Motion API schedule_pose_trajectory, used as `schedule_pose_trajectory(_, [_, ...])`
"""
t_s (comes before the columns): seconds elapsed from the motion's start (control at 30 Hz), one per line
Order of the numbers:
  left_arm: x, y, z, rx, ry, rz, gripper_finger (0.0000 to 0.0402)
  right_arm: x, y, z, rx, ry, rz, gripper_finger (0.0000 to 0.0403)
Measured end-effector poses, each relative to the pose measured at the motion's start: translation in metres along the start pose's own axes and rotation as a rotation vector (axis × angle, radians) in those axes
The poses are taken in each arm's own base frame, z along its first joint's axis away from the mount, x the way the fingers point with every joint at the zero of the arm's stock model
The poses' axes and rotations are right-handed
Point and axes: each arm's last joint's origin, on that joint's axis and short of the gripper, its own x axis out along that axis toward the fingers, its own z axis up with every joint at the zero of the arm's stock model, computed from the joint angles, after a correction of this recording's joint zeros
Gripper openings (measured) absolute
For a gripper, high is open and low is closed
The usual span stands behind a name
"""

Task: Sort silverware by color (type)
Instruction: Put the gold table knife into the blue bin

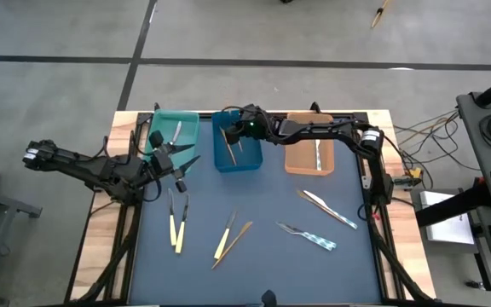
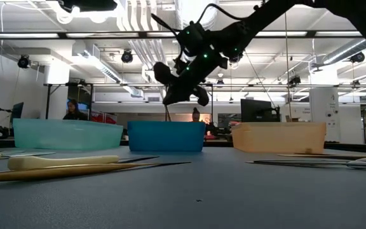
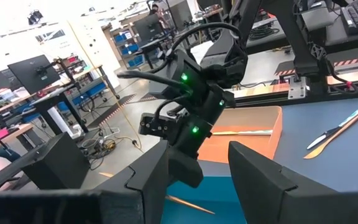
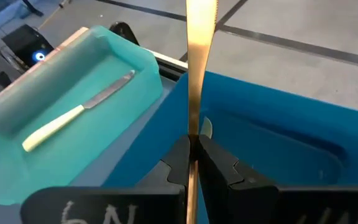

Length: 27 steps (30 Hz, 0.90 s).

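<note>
Sorting partly done: right gripper, jaws clamped on wooden knife, over blue tray; teal tray and orange tray hold one each. Left gripper, jaws apart, empty. Approx. seven pcs left on worktop.

The dark blue counter carries three trays along its far edge: teal tray, blue tray and orange tray. Loose on it lie cream-handled pieces, two wooden pieces, a blue-handled fork and a knife.
</note>
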Motion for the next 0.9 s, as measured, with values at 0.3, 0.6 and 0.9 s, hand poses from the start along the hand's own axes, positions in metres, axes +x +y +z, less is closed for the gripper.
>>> schedule_pose_trajectory(0.3, [0.01,-0.005,-0.004,-0.118,-0.052,-0.012,0.015,0.003,-0.001,-0.004,-0.042,-0.006,-0.029,0.0012])
schedule_pose_trajectory(0.6, [0.059,0.018,-0.03,-0.273,-0.139,-0.109,0.015,0.0,0.009,-0.007,-0.142,-0.066,-0.103,0.0012])
schedule_pose_trajectory(0.9, [0.096,0.07,-0.059,-0.392,-0.149,-0.085,0.015,-0.009,0.035,-0.013,-0.225,-0.147,-0.093,0.0012])
